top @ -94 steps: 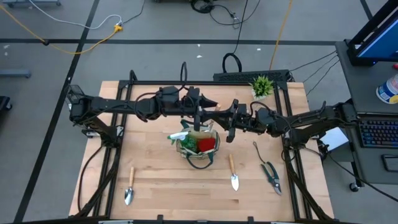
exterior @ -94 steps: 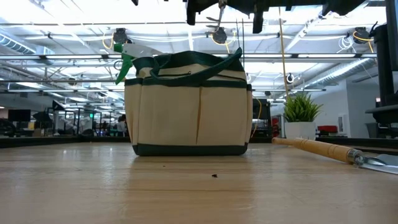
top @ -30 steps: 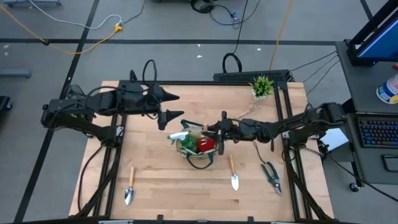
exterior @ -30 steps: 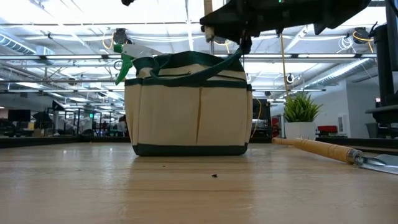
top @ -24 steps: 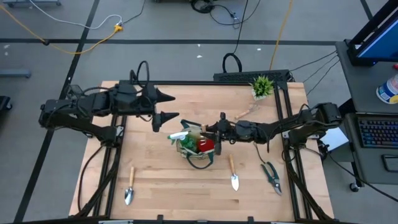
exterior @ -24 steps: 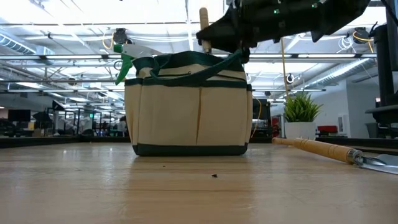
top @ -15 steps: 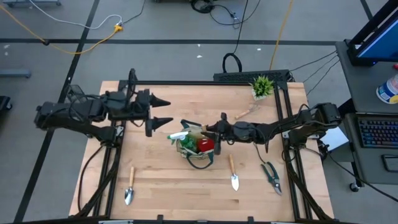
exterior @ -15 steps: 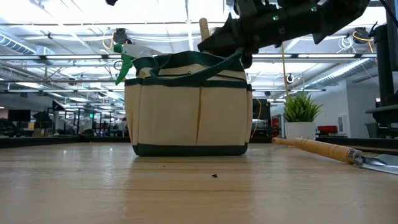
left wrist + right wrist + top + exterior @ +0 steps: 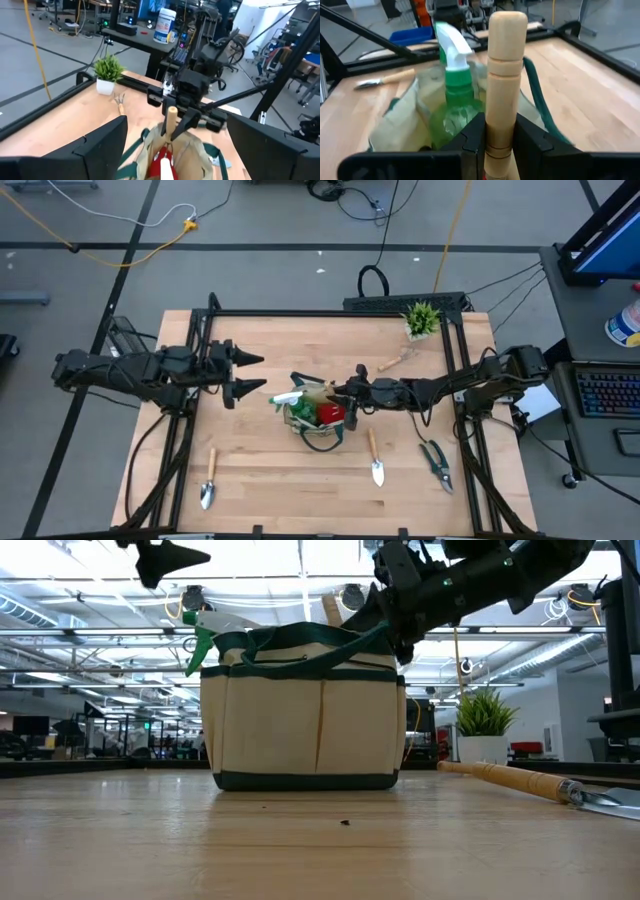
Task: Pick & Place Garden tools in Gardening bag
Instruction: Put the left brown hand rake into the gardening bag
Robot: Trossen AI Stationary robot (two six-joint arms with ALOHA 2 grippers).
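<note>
At centre frame in the high view, my right gripper (image 9: pixel 343 392) clamps a wooden tool handle (image 9: pixel 504 75) that stands upright over the gardening bag (image 9: pixel 317 418), its lower end inside the bag's mouth. The green spray bottle (image 9: pixel 455 80) and the red-black glove (image 9: pixel 331 413) sit in the bag. My left gripper (image 9: pixel 246 373), fingers spread wide and empty, hangs left of the bag, well apart from it. On the table (image 9: pixel 270 470), one trowel (image 9: pixel 209 480) lies lower left, another trowel (image 9: pixel 375 458) and the pruning shears (image 9: pixel 436 462) lower right, and a rake (image 9: pixel 392 362) lies by the potted plant (image 9: pixel 421 319) at upper right.
</note>
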